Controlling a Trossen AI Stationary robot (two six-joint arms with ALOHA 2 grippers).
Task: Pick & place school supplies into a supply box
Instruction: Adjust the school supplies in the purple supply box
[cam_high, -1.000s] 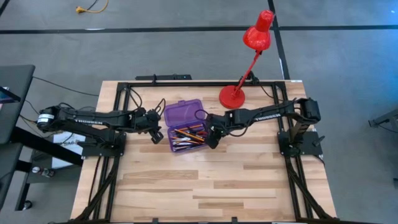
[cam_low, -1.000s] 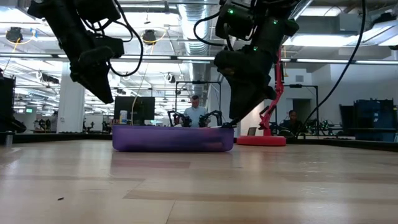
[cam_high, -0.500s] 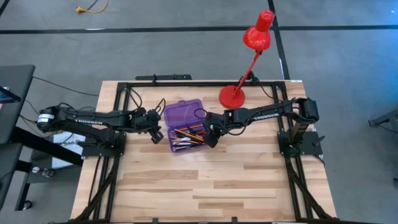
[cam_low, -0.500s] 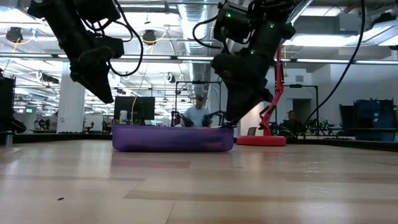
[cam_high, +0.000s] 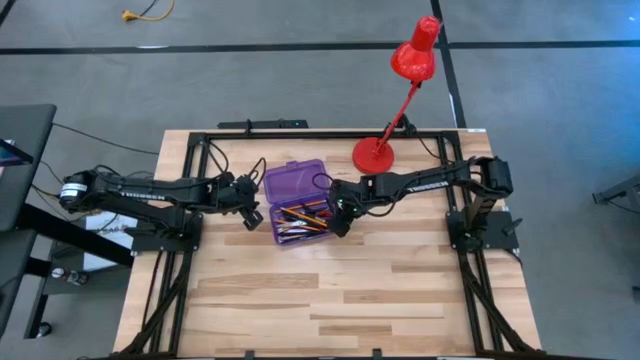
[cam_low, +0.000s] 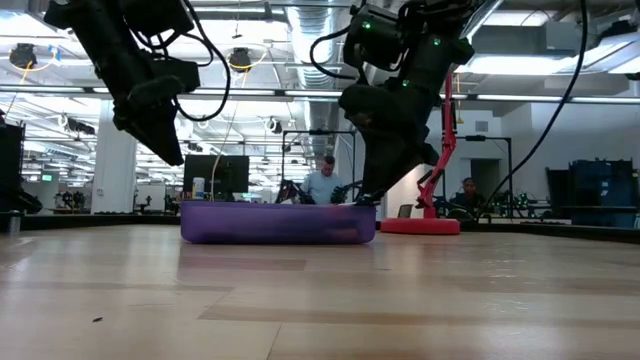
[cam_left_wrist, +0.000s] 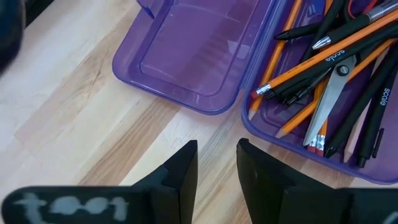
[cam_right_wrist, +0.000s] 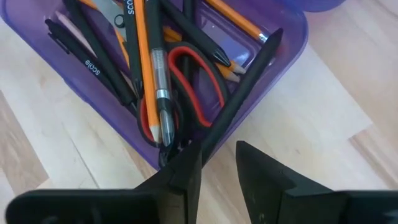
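The supply box (cam_high: 295, 200) is a translucent purple case that lies open in the middle of the table, its lid (cam_left_wrist: 186, 62) flat on the far side. In its tray lie orange pencils (cam_left_wrist: 323, 59), black pens (cam_left_wrist: 373, 118) and red-handled scissors (cam_right_wrist: 193, 87). One black pen (cam_right_wrist: 242, 87) slants across the tray's right end, its tip on the rim (cam_right_wrist: 273, 37). My right gripper (cam_right_wrist: 219, 165) stands open at the tray's right near corner, pointing steeply down. Left of the box, above the table, my left gripper (cam_left_wrist: 217, 168) is open with nothing between its fingers. My right gripper has one finger (cam_right_wrist: 186, 165) right beside the near end (cam_right_wrist: 202, 143) of the slanting black pen. Whether it touches the pen I cannot tell. The pen is not pinched: a bare gap shows between the two fingers.
A red desk lamp stands behind the box to the right, on its round base (cam_high: 374, 155), with its head (cam_high: 415, 50) beyond the table's far edge. A black frame (cam_high: 300, 135) borders the table. Bare wood (cam_high: 330, 300) lies in front of the box.
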